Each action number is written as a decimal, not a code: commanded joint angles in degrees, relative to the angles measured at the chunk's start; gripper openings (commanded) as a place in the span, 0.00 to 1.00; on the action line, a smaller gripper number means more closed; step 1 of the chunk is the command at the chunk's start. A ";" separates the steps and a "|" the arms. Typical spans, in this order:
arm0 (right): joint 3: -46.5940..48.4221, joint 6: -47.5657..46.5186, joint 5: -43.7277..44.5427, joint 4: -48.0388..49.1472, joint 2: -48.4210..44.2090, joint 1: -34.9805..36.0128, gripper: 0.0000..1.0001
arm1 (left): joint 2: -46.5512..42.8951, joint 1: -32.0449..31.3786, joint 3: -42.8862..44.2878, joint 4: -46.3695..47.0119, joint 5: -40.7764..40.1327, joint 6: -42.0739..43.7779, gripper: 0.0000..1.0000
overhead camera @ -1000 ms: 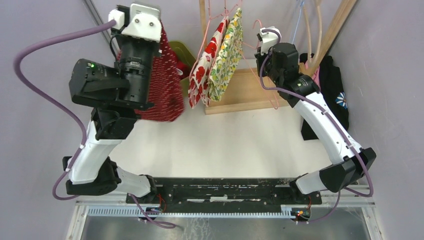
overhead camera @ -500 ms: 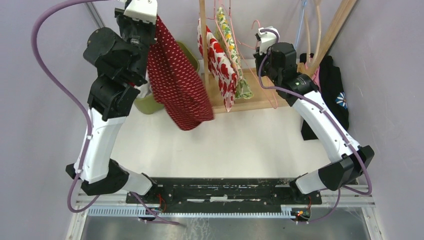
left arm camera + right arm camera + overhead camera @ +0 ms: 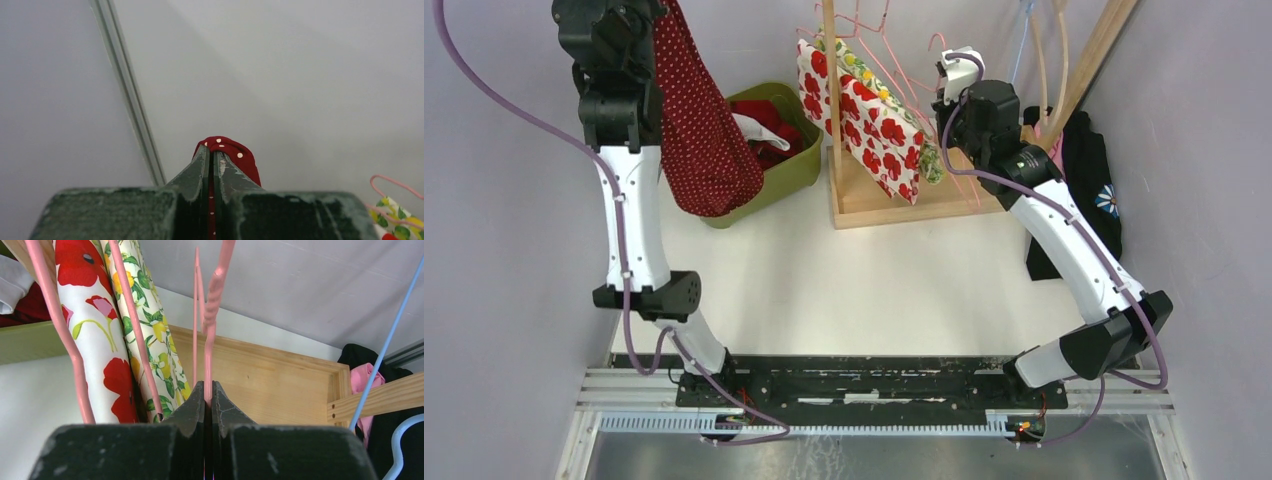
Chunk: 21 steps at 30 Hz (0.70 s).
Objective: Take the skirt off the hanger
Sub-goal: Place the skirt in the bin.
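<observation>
Hand, left: the left hand (image 3: pixel 212 165) is pressed together on a bunched fold of the red skirt (image 3: pixel 699 140), with dotted cloth showing just past the fingertips.
Skirt: it hangs full length from that pinch, high at the far left. No hanger shows in it, so I judge it free.
Bin: the green bin (image 3: pixel 789 175) sits below and to the right, with clothes already inside. From above, the skirt's hem overlaps the bin's left rim; I cannot tell whether it hangs inside or outside it.
Hand, right: the right hand (image 3: pixel 209 390) is closed on the twisted wire of a pink hanger (image 3: pixel 214 305) at the wooden rack (image 3: pixel 894 195).
Neighbours: a poppy-print skirt (image 3: pixel 864 120) and a lemon-print skirt (image 3: pixel 155 340) hang just beside that hanger.
Step, as I judge it: setting the freed skirt down in the bin.
Doing it well: carry the pinch rightward until the hem is over the bin's opening. Lower so the cloth piles inside, and only then let go.
Risk: released here, the skirt may drape over the rim or slide onto the tabletop (image 3: pixel 854 280).
</observation>
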 commanded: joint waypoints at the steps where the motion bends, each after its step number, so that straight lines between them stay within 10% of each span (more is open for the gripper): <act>1: 2.90 -1.23 1.52 3.16 -0.57 -0.16 0.01 | 4.46 4.67 8.60 11.61 11.04 -13.18 0.03; 21: 7.41 0.00 0.37 4.08 6.43 -4.37 0.01 | 14.77 18.99 7.42 41.31 23.46 -35.99 0.03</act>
